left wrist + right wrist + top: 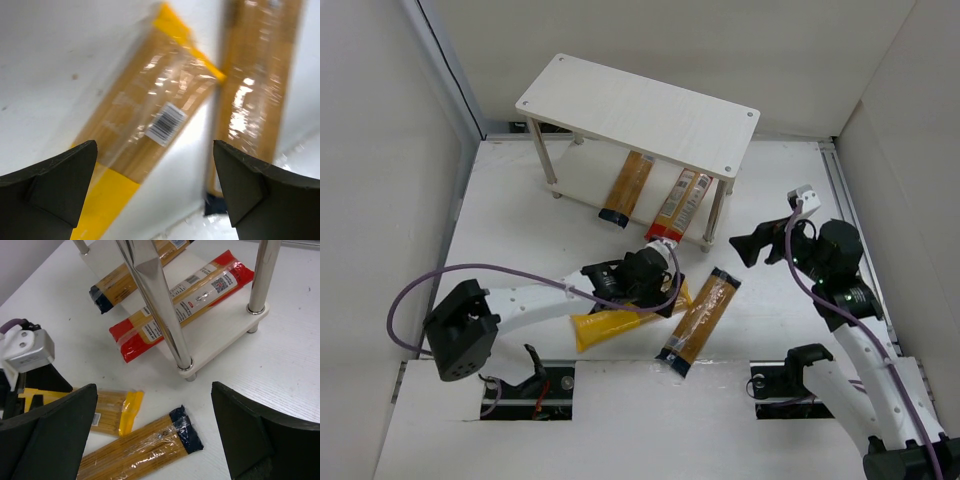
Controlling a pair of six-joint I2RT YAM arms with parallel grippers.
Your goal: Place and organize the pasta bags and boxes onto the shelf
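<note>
White table (510, 220), yellow bag (145, 100) beneath wide-spread left claw (155, 145) (blurred), shelf (640, 110) beyond.

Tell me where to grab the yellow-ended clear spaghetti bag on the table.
Grip the yellow-ended clear spaghetti bag at its middle from straight above, pinching across its narrow width. It lies flat on the white table, and one end meets the dark-ended clear bag, so the middle is probably freest.

Light was bright and even; the left wrist view was blurred, and glare streaked the clear bag (255, 90).
</note>
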